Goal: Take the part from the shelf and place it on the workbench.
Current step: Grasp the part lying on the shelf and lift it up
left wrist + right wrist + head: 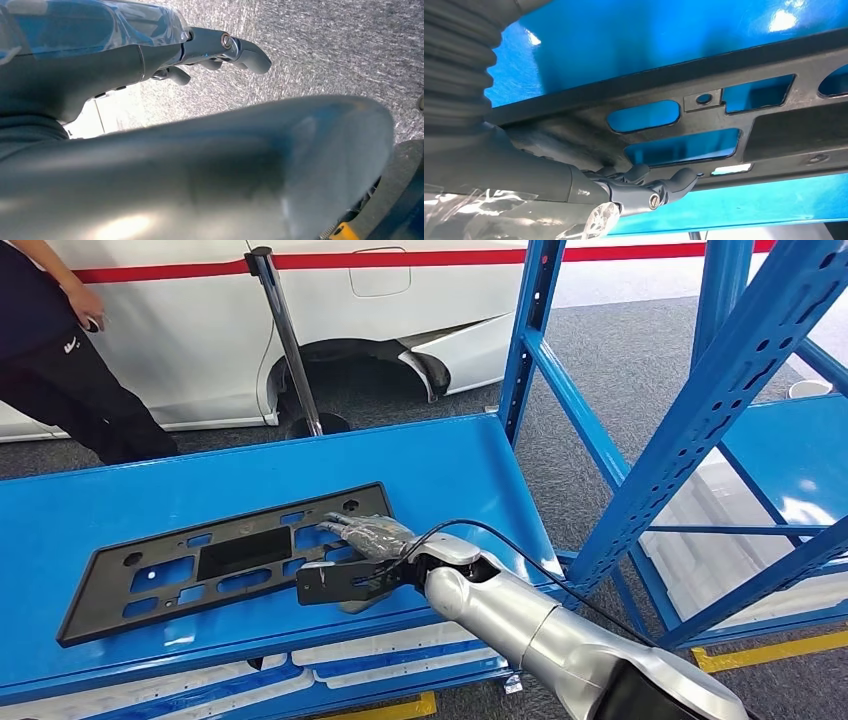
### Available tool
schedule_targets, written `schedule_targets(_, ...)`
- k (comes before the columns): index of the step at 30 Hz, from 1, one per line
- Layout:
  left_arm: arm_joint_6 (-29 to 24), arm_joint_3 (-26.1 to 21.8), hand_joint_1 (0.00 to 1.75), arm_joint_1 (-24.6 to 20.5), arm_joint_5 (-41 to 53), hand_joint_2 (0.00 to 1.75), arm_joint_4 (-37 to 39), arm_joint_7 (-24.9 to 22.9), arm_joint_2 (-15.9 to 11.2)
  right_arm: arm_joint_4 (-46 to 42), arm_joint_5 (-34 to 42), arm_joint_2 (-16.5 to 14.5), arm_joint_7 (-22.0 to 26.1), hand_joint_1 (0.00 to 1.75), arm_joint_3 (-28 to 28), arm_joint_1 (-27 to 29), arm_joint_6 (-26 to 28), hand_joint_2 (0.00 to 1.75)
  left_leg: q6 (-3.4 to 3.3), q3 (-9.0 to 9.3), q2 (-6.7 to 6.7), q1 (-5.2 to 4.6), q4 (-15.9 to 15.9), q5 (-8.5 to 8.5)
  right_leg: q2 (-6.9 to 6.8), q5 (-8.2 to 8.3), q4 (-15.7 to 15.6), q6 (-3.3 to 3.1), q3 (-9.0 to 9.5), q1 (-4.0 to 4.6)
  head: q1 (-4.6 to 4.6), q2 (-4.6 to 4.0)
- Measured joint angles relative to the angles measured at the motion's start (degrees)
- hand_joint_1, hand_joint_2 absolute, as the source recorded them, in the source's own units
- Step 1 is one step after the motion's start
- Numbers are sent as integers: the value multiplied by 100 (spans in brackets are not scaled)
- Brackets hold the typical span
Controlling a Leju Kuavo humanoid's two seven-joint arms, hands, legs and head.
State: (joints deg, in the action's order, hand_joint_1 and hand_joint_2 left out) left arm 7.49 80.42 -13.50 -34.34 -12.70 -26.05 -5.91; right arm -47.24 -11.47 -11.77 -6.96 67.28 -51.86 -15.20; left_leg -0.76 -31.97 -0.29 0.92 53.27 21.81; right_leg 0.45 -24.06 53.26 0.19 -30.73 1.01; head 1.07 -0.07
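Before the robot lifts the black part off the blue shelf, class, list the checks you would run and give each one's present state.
1. Right hand on the black part: ok, its fingers lie on the part's end.
2. Firm grip closed around the part: not yet, the right hand is open.
3. Part lying flat on the blue shelf: ok.
4. Left hand free of load: ok, it hangs over the grey floor holding nothing.
5. Person away from the part: ok, standing beyond the shelf's far edge.
6. Workbench ready: cannot tell.
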Motion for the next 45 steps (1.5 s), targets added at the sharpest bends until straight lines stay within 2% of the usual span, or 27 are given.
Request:
schedule_targets(13,-18,13,0,-3,-4,0,0,4,-24,66,36,3,34,0,-32,-40,196,0,-1,9,-1,-4,0,0,-1,0,0,1,11,-4,0,0)
schedule_targets(22,-13,17,0,-9,7,0,0,18,-32,66,292,104,-158,0,-76,-173,-16,0,-1,10,-1,-4,0,0,-1,0,0,1,11,-4,0,0)
schedule_targets(26,-4,17,0,-11,5,0,0,39,-32,66,450,143,-41,0,-98,-188,129,175,-1,10,-1,-4,0,0,-1,0,0,1,11,-4,0,0)
schedule_targets(32,-9,17,0,-6,-8,0,0,89,-32,57,712,237,392,0,-238,-115,550,175,-1,7,0,-5,1,0,-1,2,0,2,6,-5,0,0)
schedule_targets(45,-31,17,0,-3,-8,0,0,103,-32,-245,1003,430,517,0,-433,-50,604,175,0,-16,-1,-4,1,-1,-1,2,1,2,-17,-5,0,0)
